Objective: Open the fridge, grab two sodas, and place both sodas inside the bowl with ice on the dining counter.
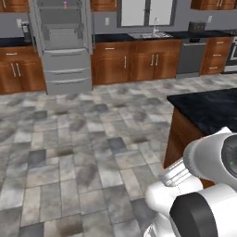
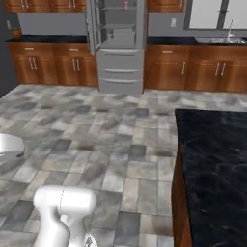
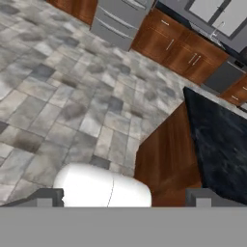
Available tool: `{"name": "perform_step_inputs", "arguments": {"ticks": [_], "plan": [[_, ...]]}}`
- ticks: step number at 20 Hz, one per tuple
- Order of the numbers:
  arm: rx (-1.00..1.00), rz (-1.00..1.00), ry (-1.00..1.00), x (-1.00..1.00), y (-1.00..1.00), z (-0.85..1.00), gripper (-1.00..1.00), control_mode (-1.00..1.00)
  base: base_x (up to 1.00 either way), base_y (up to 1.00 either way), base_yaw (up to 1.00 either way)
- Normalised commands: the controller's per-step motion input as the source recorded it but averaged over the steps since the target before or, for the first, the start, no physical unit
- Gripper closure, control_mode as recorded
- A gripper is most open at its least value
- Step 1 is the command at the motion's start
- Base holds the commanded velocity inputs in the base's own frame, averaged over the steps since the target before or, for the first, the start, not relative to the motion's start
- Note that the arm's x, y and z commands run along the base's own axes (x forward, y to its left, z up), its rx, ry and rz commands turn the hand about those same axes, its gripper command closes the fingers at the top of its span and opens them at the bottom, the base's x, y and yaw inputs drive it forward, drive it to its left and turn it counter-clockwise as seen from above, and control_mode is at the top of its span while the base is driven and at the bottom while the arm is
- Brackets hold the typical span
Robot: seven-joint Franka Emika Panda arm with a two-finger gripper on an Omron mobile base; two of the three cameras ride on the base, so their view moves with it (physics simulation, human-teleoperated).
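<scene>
Fridge [image 1: 65, 41] is the target: far across the tile floor [image 1: 78, 152] from the pincer, against the back wall between the wood cabinets [image 1: 134, 60]. Upper doors already stand swung open, shelves exposed; lower drawers shut. Long axis vertical, open front facing back toward the robot.

Dining counter [image 2: 212, 169] sits close, just off to the right of the pincer, black veined top over a brown wood base. In the hand view its near corner is right ahead of the right fingertip. The stretch of top in view shows no bowl, so I can't place that from here.

Soda: one small pinkish can [image 1: 65, 4] on a top fridge shelf, also visible from the right base camera. Too small to say much more. I can't make out the second can.

Gripper [image 3: 123, 198]: jaws spread wide, nothing between them, pointing down and forward over the floor toward the fridge side of the room.

Key relation: the can lies far ahead of the pincer and high, well beyond arm reach as I judge it, so the base has to close the gap before any reach. Approach should go straight into the open compartment, between the swung doors. Risk: clipping a door edge on entry.
</scene>
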Motion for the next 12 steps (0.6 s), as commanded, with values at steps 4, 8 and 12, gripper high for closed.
{"name": "perform_step_inputs", "arguments": {"ticks": [4,8,12], "plan": [[0.0,0.0,0.0,0.0,0.0,0.0,-1.0,1.0,0.99,0.94,-0.14],[0.0,0.0,0.0,0.0,0.0,0.0,-1.0,1.0,0.93,0.97,-0.14],[0.0,0.0,0.0,0.0,0.0,0.0,-1.0,1.0,0.92,0.98,-0.14]]}}
